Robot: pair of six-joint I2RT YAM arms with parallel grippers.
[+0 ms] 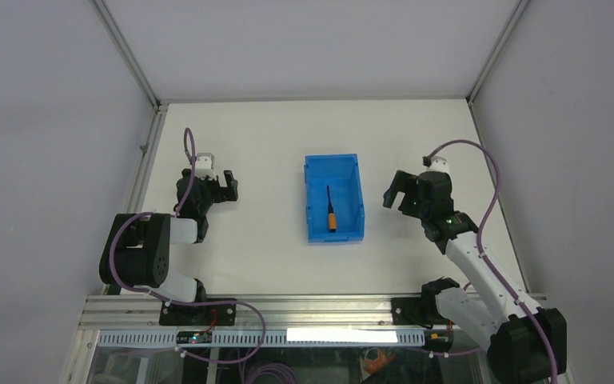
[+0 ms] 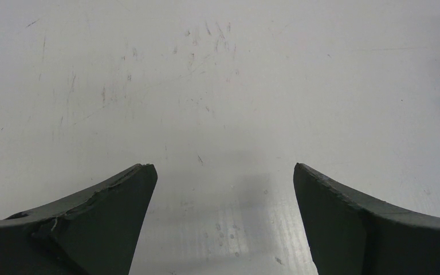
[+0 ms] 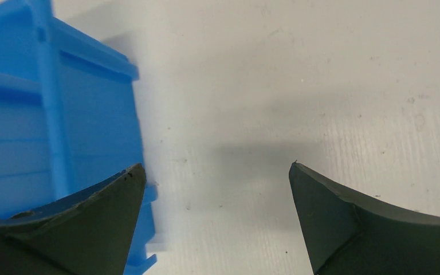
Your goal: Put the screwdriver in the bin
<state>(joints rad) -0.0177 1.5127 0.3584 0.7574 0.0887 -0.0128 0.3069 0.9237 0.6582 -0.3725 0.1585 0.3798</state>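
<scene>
The blue bin (image 1: 312, 172) stands in the middle of the white table. The screwdriver (image 1: 331, 213) lies inside it, orange handle toward the near end and black shaft pointing away. My right gripper (image 1: 394, 190) is open and empty, just right of the bin and apart from it. In the right wrist view the bin's outer wall (image 3: 46, 114) fills the left side, and my right gripper (image 3: 217, 172) is over bare table. My left gripper (image 1: 229, 184) is open and empty, well left of the bin. In the left wrist view my left gripper (image 2: 225, 172) shows only scuffed table.
A metal frame post and rail (image 1: 148, 144) run along the table's left edge, close to the left arm. A rail (image 1: 288, 308) with the arm bases runs along the near edge. Grey walls enclose the back and sides.
</scene>
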